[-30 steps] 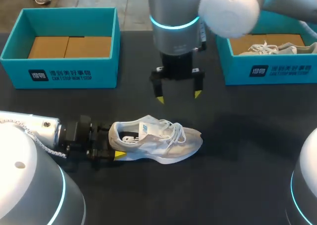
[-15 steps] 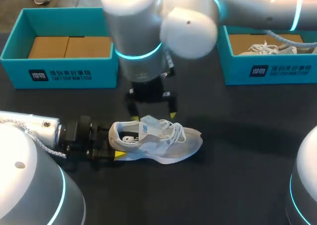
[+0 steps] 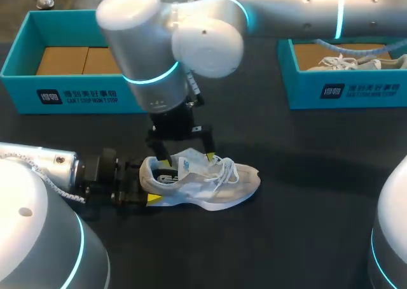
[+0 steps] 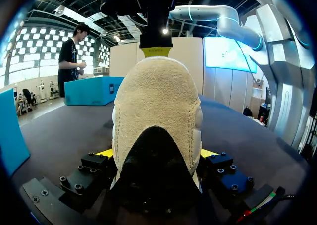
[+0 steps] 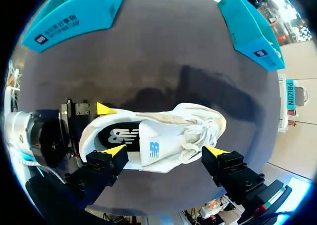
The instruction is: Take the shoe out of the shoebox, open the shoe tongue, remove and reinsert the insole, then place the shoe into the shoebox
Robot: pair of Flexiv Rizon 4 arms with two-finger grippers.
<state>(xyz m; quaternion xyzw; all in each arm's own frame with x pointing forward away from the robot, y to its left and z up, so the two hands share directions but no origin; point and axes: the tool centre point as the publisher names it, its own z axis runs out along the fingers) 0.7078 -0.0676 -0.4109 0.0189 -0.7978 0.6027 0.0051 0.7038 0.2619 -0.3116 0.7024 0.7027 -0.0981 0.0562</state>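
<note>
Nearest the robot, the left gripper [image 3: 147,182] clamps the heel of the shoe [image 3: 205,178], a yellow-tipped finger pressed to each side. The left wrist view confirms this, with the suede heel filling the space between the two tips. This grip probably serves as an anchor, so that the shoe stays on its sole on the dark table [image 3: 305,193], toe pointing away, while the other arm works inside it. Just beyond, the right gripper [image 3: 187,160] hangs over the shoe's mouth, fingers spread wide along its length. One tip is above the heel opening and the other near the laces, which suggests it is lining up for the tongue or the insole. Whether either tip touches the shoe cannot be told. The right wrist view shows the dark insole [image 5: 118,135] inside the opening and the white tongue [image 5: 156,146] across it, but how far the tongue is opened is hard to judge. From overhead, the heel hides the left gripper's far finger. Farthest off stand two teal boxes: the left shoebox [image 3: 76,88], holding only cardboard and partly covered by the right arm, and the right shoebox [image 3: 343,90], holding another shoe and cut off at the edge.
</note>
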